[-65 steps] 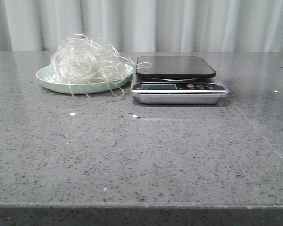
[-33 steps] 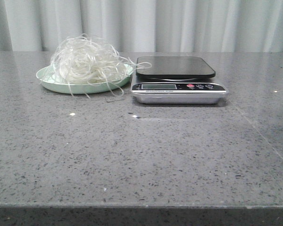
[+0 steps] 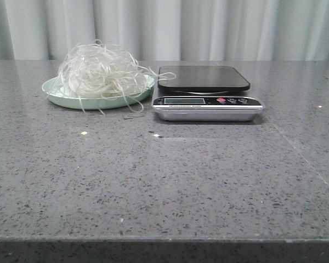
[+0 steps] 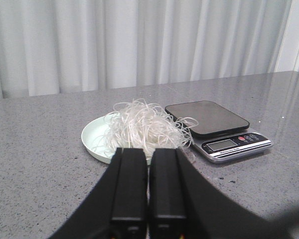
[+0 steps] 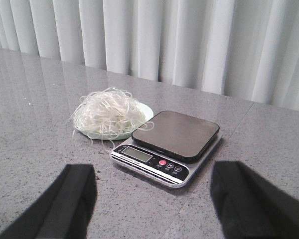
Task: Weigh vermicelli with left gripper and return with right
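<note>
The vermicelli (image 3: pixel 101 71) is a fluffy whitish nest on a pale green plate (image 3: pixel 55 93) at the back left of the table. It also shows in the left wrist view (image 4: pixel 142 127) and the right wrist view (image 5: pixel 109 112). A kitchen scale (image 3: pixel 205 93) with a dark, bare platform stands right of the plate. My left gripper (image 4: pixel 148 159) is shut and empty, well short of the plate. My right gripper (image 5: pixel 152 179) is open and empty, short of the scale (image 5: pixel 169 142). Neither gripper shows in the front view.
The table (image 3: pixel 164 181) is grey speckled stone with a front edge near the bottom of the front view. A pale curtain (image 3: pixel 164 27) hangs behind the table.
The scale has not moved.
</note>
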Robot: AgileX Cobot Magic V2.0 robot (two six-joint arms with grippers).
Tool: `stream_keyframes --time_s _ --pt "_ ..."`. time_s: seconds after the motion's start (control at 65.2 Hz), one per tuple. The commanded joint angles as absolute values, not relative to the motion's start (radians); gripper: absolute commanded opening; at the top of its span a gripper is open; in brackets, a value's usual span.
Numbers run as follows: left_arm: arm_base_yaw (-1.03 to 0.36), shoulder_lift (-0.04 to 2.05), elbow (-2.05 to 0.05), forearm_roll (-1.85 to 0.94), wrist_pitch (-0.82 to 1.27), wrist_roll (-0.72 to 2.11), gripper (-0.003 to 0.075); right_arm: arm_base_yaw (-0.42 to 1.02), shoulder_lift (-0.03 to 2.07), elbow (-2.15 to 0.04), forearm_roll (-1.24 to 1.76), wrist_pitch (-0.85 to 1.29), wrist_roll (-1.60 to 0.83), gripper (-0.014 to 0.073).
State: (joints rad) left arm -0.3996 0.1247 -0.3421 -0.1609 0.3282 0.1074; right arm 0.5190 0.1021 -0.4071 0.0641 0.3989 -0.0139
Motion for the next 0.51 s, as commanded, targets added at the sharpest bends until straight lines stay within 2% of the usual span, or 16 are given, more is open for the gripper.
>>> stream_keyframes --time_s 0.0,0.031,0.046,0.061,0.092,0.199,0.491 --pt "-0.398 0.137 -0.365 -0.175 0.248 0.109 0.0127 0.514 0.112 -0.425 0.054 0.297 -0.022 0.0398" --pt "-0.398 0.137 -0.365 -0.175 0.248 0.109 0.0127 0.514 0.112 -0.425 0.054 0.297 -0.022 0.0288" --pt "-0.398 0.137 -0.365 -0.175 0.248 0.109 0.0127 0.514 0.112 -0.425 0.054 0.297 -0.022 0.0264" --pt "-0.398 0.137 -0.365 -0.175 0.248 0.109 0.0127 0.514 0.112 -0.425 0.054 0.297 -0.022 0.0192" --pt "-0.398 0.137 -0.365 -0.175 0.248 0.109 0.0127 0.514 0.112 -0.425 0.054 0.297 -0.022 0.0124" --pt "-0.398 0.137 -0.365 -0.175 0.248 0.109 0.0127 0.514 0.112 -0.425 0.054 0.306 -0.021 0.0195" --pt "-0.398 0.137 -0.365 -0.175 0.248 0.109 0.0127 0.514 0.112 -0.425 0.054 0.311 -0.021 0.0194"
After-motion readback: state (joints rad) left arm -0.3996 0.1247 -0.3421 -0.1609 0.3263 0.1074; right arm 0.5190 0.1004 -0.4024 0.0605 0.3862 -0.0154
